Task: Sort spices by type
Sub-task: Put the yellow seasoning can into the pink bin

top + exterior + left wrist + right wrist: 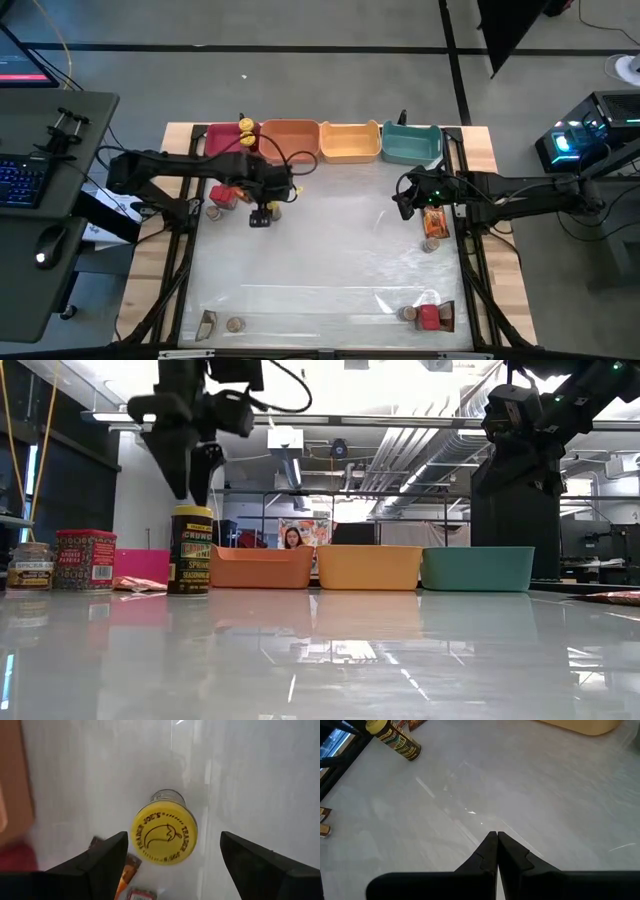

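Left gripper [172, 857] hangs directly over a yellow-lidded jar [164, 832] with its fingers [97, 862] spread wide and nothing between them; the jar stands upright on the table [330, 250], near the back left, in front of the bins and free of the fingers, as the low view [190, 550] confirms; to do this step well, I judge the gripper should come straight down, centred on the lid, so both fingers pass the sides evenly and close on the body below the lid rather than on its rim, since a glancing touch could tip so narrow a jar; a red box [85, 560] and another small jar [28, 568] stand close by on the left and should be kept clear of the fingers. Right gripper [496, 847] waits on the right side of the table, fingers pressed together and holding nothing. Four bins stand in a row along the back edge: the pink bin [222, 140] has yellow-lidded jars at its rim [246, 134]; the orange bin [290, 140], the yellow bin [350, 143] and the teal bin [412, 145] show nothing inside from above; more spices lie loose, a packet and a jar near the right gripper [434, 228] and a few items along the front edge [428, 317].
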